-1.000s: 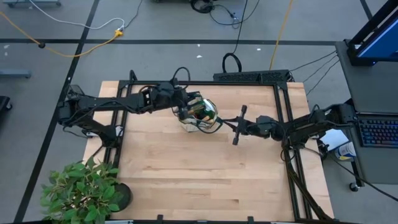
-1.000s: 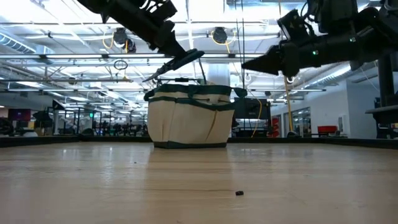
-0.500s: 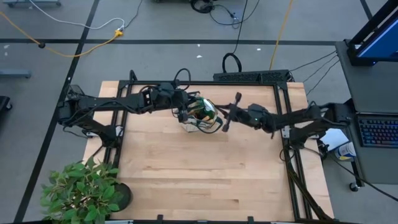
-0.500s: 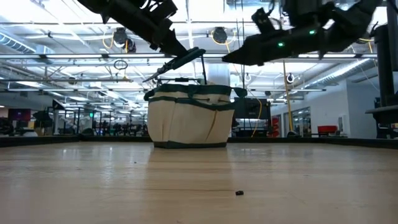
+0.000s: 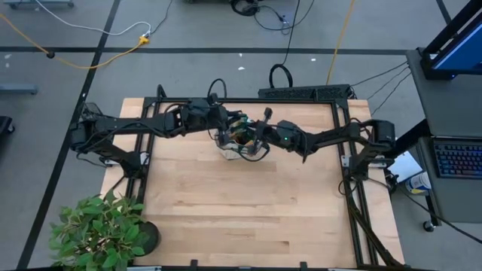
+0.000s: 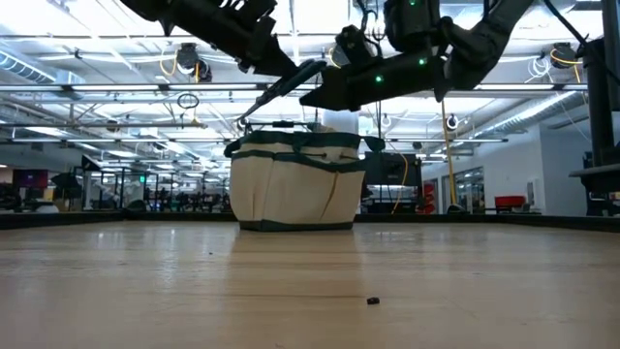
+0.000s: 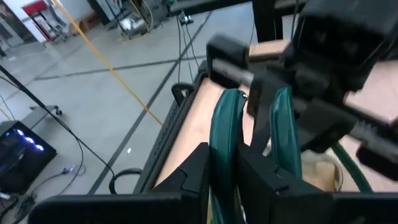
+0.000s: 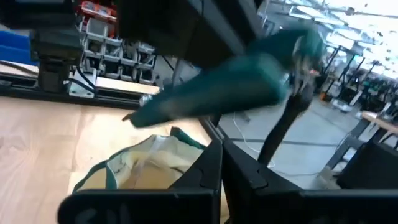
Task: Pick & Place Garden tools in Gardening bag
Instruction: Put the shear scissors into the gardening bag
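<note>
The beige gardening bag (image 6: 295, 184) with dark green trim stands on its base at the table's far middle, and things show in its open top (image 5: 242, 135). My left gripper (image 6: 284, 70) hangs above the bag's left rim, shut on the dark pruning shears (image 6: 276, 95). My right gripper (image 6: 308, 100) reaches in from the right, shut. Its tip is just above the bag and close under the shears' green handle ends (image 8: 249, 74). My left gripper pinches the shears by one of their two green handles (image 7: 225, 134) between its two fingers. The fingers come in from the table's left, slanting a little downward. The handle ends poke out past the fingertips, the blades (image 6: 242, 118) slant down toward the bag's rim, and the shears are lifted clear. My right gripper's tip is very near the handle ends; whether it touches them I cannot tell.
A leafy potted plant (image 5: 102, 229) stands at the near left corner. A black frame (image 5: 343, 150) runs round the wooden table. A small dark speck (image 6: 372, 301) lies on the boards near the front.
My right gripper has swept from the table's right toward the bag, rising a little, and now stands by the shears' handles. My left gripper has tipped slightly upward in place, and the shears' handle end has risen a little.
</note>
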Tool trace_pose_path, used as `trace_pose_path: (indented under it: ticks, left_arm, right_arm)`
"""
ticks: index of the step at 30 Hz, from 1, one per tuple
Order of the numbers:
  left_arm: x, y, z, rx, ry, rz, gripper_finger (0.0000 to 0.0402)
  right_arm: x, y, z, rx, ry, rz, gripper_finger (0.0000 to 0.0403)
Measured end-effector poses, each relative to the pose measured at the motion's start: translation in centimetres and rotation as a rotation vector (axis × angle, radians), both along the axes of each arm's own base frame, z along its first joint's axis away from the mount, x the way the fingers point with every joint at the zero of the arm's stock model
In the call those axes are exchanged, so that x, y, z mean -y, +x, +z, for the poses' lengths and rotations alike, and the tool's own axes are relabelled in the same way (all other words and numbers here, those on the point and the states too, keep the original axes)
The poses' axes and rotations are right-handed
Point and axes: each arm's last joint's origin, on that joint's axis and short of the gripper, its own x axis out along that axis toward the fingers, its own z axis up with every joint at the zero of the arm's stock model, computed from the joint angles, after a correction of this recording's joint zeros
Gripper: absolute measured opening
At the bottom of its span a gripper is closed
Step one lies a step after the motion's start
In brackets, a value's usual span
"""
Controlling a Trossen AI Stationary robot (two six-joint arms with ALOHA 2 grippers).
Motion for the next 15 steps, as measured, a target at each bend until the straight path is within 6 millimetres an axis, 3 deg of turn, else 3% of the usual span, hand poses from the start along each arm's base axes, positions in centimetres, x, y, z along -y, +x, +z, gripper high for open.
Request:
trace_pose_path:
  ticks: [5, 15]
  left_arm:
    - [0.0, 0.1, 0.3, 0.037, 0.007, 0.000, 0.0066]
    - [-0.2, 0.5, -0.3, 0.019, -0.010, 0.009, 0.0066]
  right_arm:
    - [0.1, 0.3, -0.5, 0.003, 0.053, 0.003, 0.0000]
    - [-2.3, 0.6, -1.2, -0.077, 0.039, 0.069, 0.0000]
